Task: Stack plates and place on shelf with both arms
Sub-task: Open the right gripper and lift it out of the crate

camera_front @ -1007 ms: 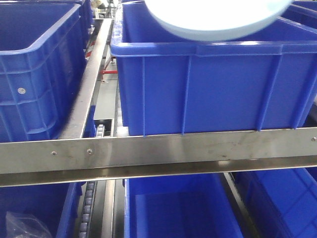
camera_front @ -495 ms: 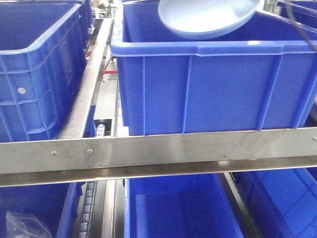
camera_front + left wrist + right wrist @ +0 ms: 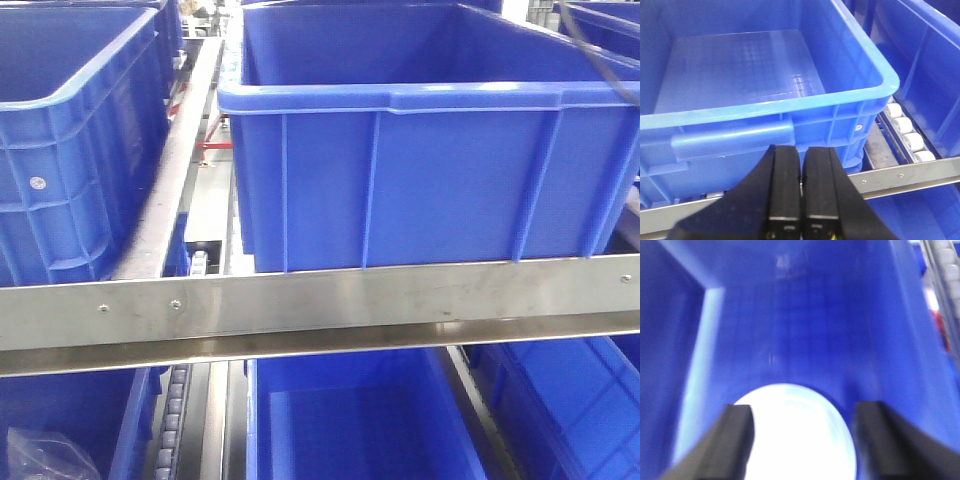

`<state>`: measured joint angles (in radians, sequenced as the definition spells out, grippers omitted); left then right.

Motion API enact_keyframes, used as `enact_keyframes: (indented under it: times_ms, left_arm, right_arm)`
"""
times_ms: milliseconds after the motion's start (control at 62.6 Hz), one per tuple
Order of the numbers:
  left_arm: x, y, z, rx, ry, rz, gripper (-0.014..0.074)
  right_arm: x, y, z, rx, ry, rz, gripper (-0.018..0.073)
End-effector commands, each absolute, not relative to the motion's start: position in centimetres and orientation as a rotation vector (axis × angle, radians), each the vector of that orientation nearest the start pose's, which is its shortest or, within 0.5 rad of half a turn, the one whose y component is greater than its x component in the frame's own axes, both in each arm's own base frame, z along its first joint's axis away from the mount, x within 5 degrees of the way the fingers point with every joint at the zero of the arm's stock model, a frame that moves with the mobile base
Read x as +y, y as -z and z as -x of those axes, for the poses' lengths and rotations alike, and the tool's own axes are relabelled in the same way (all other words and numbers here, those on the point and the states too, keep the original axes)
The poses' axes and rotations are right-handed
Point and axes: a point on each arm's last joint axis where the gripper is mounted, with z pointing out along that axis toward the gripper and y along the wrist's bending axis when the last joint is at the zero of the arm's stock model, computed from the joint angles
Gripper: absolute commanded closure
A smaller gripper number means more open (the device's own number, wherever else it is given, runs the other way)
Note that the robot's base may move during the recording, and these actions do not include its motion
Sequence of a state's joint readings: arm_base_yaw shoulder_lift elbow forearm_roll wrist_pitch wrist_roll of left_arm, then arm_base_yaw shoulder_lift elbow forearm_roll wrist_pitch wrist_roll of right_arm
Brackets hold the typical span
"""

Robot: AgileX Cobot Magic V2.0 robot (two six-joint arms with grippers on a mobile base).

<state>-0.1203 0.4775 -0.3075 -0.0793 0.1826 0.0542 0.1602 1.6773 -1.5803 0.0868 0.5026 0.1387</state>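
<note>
right gripper [image 3: 802, 440] spread wide over a plate [image 3: 795, 435] (blurred) in a bin [image 3: 805, 315] — left gripper [image 3: 801, 165] pressed together.

I am looking at a warehouse or factory storage rack.

Large blue plastic bins [image 3: 420, 170] sit in rows on two levels, behind a steel rail [image 3: 320, 305], with white roller tracks [image 3: 905, 132] running between the bins.

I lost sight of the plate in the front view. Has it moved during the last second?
Yes. It was above the middle blue bin's rim, then dropped behind it; the plate now shows only inside a bin.
</note>
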Motion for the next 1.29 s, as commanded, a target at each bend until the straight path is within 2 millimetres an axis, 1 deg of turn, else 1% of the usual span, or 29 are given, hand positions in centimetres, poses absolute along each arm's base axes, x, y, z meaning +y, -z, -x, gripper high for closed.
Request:
enact_keyframes:
  times_ms: [0, 64, 112, 144, 160, 176, 192, 208, 224, 240, 256, 304, 367, 383, 399, 415, 431, 447, 511, 575, 639, 735, 831, 1150, 1278]
  left_arm:
    - [-1.4, -28.2, -10.8, 1.723, 0.115, -0.086, 0.051]
    - [-1.4, -28.2, -10.8, 1.723, 0.115, -0.086, 0.051]
    - [-1.4, -28.2, -10.8, 1.723, 0.115, -0.086, 0.051]
    - [-1.4, -28.2, -10.8, 1.723, 0.115, -0.086, 0.051]
    - [-1.4, -28.2, -10.8, 1.723, 0.115, -0.086, 0.051]
    - [-1.4, -28.2, -10.8, 1.723, 0.115, -0.086, 0.051]
    - [-1.4, -28.2, -10.8, 1.723, 0.115, -0.086, 0.051]
    - [-1.4, -28.2, -10.8, 1.723, 0.115, -0.086, 0.0509]
    - [-1.4, -28.2, -10.8, 1.723, 0.115, -0.086, 0.051]
    - [-1.4, -28.2, -10.8, 1.723, 0.115, -0.086, 0.051]
    - [-1.4, -28.2, -10.8, 1.723, 0.115, -0.086, 0.051]
    - [-1.4, -28.2, -10.8, 1.723, 0.115, -0.086, 0.051]
    - [-1.4, -28.2, -10.8, 1.723, 0.115, -0.086, 0.0509]
    - [-1.4, -28.2, -10.8, 1.723, 0.115, -0.086, 0.051]
    - [-1.4, -28.2, -10.8, 1.723, 0.115, -0.086, 0.051]
    - [-1.4, -28.2, -10.8, 1.723, 0.115, -0.086, 0.051]
    - [-1.4, -28.2, -10.8, 1.723, 0.115, -0.086, 0.051]
    - [-1.4, -28.2, -10.8, 1.723, 0.115, -0.086, 0.051]
    - [-1.4, -28.2, -10.8, 1.723, 0.115, -0.086, 0.051]
    - [-1.4, -28.2, -10.8, 1.723, 0.115, -0.086, 0.051]
    - [-1.4, -28.2, -10.8, 1.723, 0.115, -0.086, 0.051]
    - [-1.4, -28.2, -10.8, 1.723, 0.115, -0.086, 0.051]
    - [-1.4, -28.2, -10.8, 1.723, 0.115, -0.086, 0.051]
    - [-1.4, -28.2, -10.8, 1.723, 0.115, -0.086, 0.051]
    - [-1.4, -28.2, -10.8, 1.723, 0.115, -0.086, 0.051]
  right_arm:
    - [6.1, -43.1, -36.1, 1.893, -0.289, -0.028, 0.0216]
    - [5.8, -43.9, -34.4, 1.85, -0.293, -0.029, 0.0347]
    - [5.5, -44.4, -32.7, 1.806, -0.294, -0.03, 0.0468]
    - [5.3, -44.3, -31.7, 1.791, -0.295, -0.031, 0.0524]
    - [5.2, -44.8, -30.9, 1.76, -0.297, -0.032, 0.0513]
    - [5.1, -44.4, -30.5, 1.757, -0.296, -0.033, 0.0502]
    - [4.9, -44.8, -29.7, 1.726, -0.299, -0.034, 0.0493]
    - [4.8, -44.5, -29.2, 1.722, -0.298, -0.035, 0.0492]
    - [4.7, -44.8, -28.3, 1.69, -0.3, -0.036, 0.0496]
    - [4.6, -44.3, -27.8, 1.689, -0.299, -0.037, 0.0499]
    - [4.4, -44.6, -27.0, 1.665, -0.301, -0.038, 0.0503]
    - [4.1, -44.1, -25.0, 1.627, -0.302, -0.04, 0.0505]
    - [3.6, -42.9, -22.0, 1.572, -0.298, -0.04, 0.0504]
    - [3.5, -42.6, -21.5, 1.566, -0.296, -0.039, 0.0504]
    - [3.4, -41.9, -21.1, 1.573, -0.292, -0.038, 0.0504]
    - [3.3, -41.8, -20.3, 1.554, -0.29, -0.035, 0.0504]
    - [3.2, -41.2, -19.9, 1.561, -0.289, -0.035, 0.0504]
    - [3.1, -41.1, -19.2, 1.544, -0.288, -0.034, 0.0504]
    - [2.7, -39.6, -16.9, 1.527, -0.289, -0.035, 0.0504]
    - [2.4, -38.5, -15.4, 1.512, -0.29, -0.035, 0.0504]
    - [2.2, -38.0, -14.0, 1.479, -0.292, -0.036, 0.0504]
    - [2.0, -37.6, -12.5, 1.446, -0.295, -0.035, 0.0504]
    - [1.9, -37.4, -11.9, 1.435, -0.296, -0.035, 0.0504]
    - [1.9, -37.2, -11.9, 1.45, -0.295, -0.034, 0.0504]
    - [1.9, -36.7, -11.9, 1.509, -0.293, -0.032, 0.0504]
